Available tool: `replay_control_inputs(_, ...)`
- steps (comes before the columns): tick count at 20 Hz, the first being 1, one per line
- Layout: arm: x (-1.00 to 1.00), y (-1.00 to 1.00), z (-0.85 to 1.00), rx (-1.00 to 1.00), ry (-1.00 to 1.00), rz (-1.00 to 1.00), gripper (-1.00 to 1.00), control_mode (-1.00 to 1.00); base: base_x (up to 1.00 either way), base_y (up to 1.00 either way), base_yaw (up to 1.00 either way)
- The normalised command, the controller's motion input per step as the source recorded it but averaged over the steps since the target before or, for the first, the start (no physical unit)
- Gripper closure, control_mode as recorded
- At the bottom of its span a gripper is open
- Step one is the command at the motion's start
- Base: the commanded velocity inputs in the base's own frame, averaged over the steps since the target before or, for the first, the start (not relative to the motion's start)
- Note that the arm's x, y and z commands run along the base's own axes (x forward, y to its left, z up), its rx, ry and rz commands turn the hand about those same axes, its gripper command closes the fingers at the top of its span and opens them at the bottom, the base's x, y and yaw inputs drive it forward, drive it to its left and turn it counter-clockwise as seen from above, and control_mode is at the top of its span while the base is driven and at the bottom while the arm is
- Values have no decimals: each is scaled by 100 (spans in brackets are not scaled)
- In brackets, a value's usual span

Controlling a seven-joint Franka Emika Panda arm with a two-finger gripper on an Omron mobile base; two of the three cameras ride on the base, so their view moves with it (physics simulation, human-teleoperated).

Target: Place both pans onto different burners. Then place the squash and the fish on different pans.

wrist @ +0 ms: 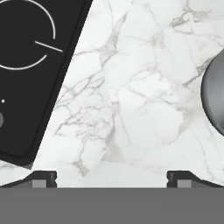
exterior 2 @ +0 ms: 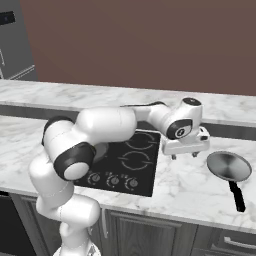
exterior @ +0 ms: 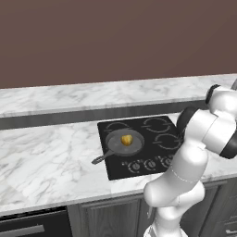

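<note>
Showing the task partly done: one pan and the squash are placed, the second pan and the fish remain.

On the black cooktop (exterior: 139, 143), the dark grey skillet (exterior: 121, 143) sits over the front-left burner with the yellow-orange squash (exterior: 126, 139) resting in it, its handle pointing off the front-left edge toward the marble counter (exterior: 51, 157). The silver pan (exterior 2: 229, 166) with the straight black handle lies on the counter to the right of the cooktop, on no burner; its grey rim also enters the hand view at the right edge. The gripper (exterior 2: 184, 156) hangs over bare marble between cooktop and silver pan, its jaws spread wide and holding nothing. The three other burners are free. Judged from this, what is left is moving the silver pan onto a free burner, then placing the fish, whose whereabouts cannot be told.
</note>
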Motion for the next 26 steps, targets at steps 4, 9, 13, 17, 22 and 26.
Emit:
replay_control_inputs(4, -23, -51, 0, 0, 0, 2, -100, -100, 0, 0, 0)
replay_control_inputs(9, -8, -43, 0, 0, 0, 3, -100, -100, 0, 0, 0)
replay_control_inputs(13, -4, -41, 0, 0, 0, 0, -100, -100, 0, 0, 0)
replay_control_inputs(17, 0, -43, 0, 0, 0, 0, -100, -100, 0, 0, 0)
replay_control_inputs(22, 0, -44, 0, 0, 0, 0, -100, -100, 0, 0, 0)
replay_control_inputs(26, -2, -37, -1, 2, 0, 0, -100, -100, 0, 0, 0)
